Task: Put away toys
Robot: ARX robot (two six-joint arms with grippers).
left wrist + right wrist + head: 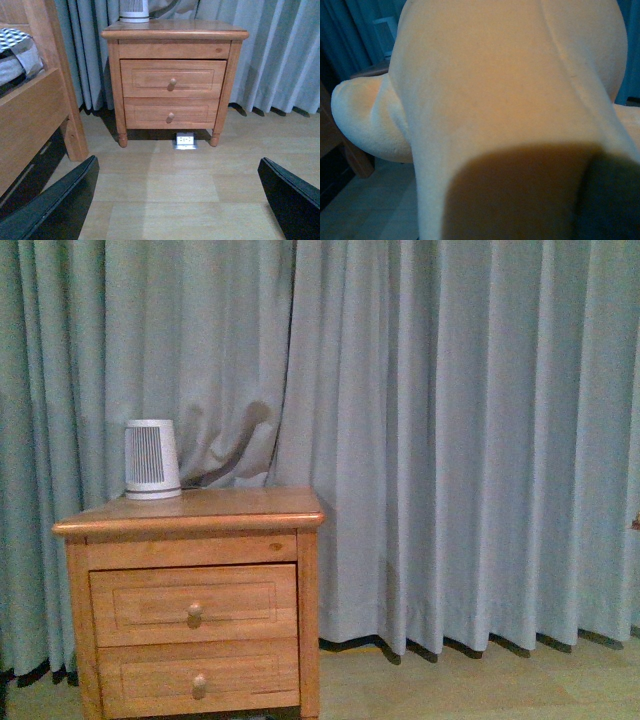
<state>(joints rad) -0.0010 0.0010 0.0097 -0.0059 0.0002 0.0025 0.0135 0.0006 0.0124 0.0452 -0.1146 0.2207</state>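
A wooden nightstand (pixel 190 512) stands at 8 o'clock in the front view. It has two drawers (pixel 193 603), each with a round knob (pixel 195 611). A little white thing with slits (pixel 152 460) sits on its top, out toward 10 o'clock. Blue-grey curtains (pixel 450 440) hang behind. A wooden bed (pixel 35 107) stands near the nightstand, and a small white plug box (pixel 185 140) lies on the floor (pixel 165 200) under it.

Grey-blue curtains (pixel 450 440), floor-length; two-drawer wooden nightstand (pixel 195 610), white appliance (pixel 152 460) on top; wood floor (pixel 480 685); bed frame (pixel 35 110) near nightstand.
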